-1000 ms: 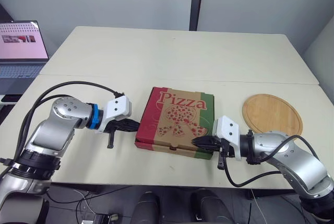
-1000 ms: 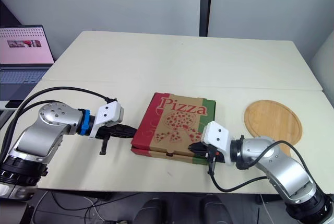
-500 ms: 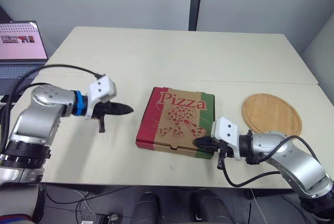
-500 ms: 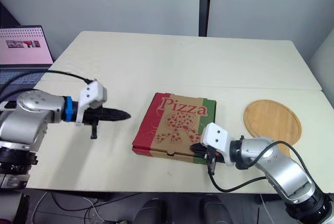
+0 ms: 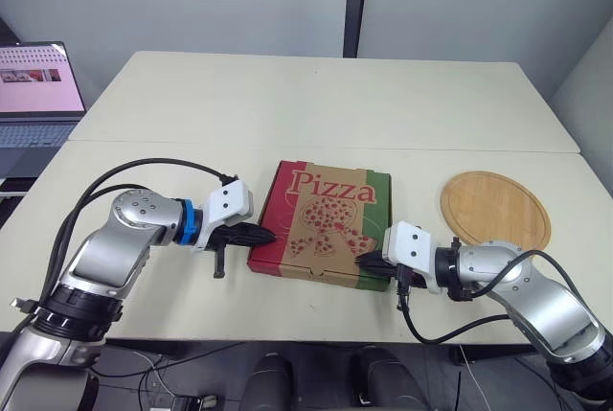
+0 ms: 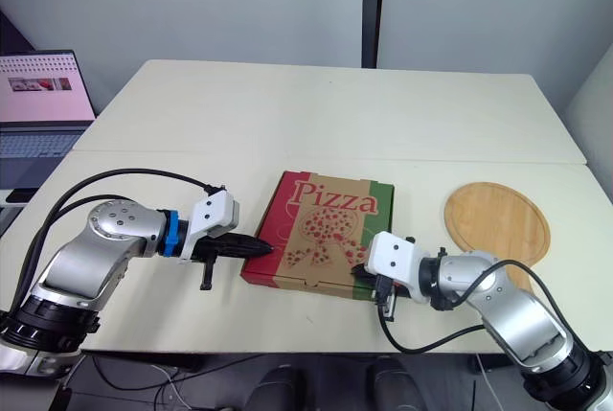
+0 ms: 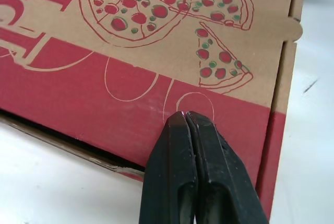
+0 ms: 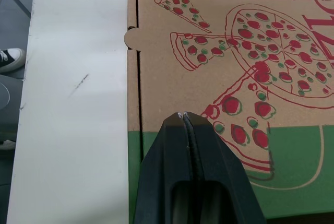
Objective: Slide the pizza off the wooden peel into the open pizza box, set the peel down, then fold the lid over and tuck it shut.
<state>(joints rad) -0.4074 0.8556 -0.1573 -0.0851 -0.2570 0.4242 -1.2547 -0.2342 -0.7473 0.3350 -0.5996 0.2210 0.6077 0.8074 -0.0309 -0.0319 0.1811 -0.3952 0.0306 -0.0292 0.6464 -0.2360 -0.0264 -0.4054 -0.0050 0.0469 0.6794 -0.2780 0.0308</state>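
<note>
The pizza box (image 5: 326, 224) lies closed in the middle of the near table, its printed lid (image 7: 156, 36) facing up. My left gripper (image 5: 270, 235) is shut, its tips resting on the red strip at the lid's left edge (image 7: 185, 117). A thin dark gap shows under that side of the lid. My right gripper (image 5: 363, 260) is shut too, with its tips on the lid's green strip at the front right corner (image 8: 187, 115). Empty and flat on the table to the right of the box lies the round wooden peel (image 5: 496, 210).
An open laptop (image 5: 38, 95) stands at the far left on a separate surface. A second table (image 5: 326, 95) joins behind the near one. The front table edge (image 5: 287, 334) runs beneath both arms.
The left gripper had drawn away to the left half a second ago and has come back against the box's left edge. The right gripper stayed at the front right corner.
</note>
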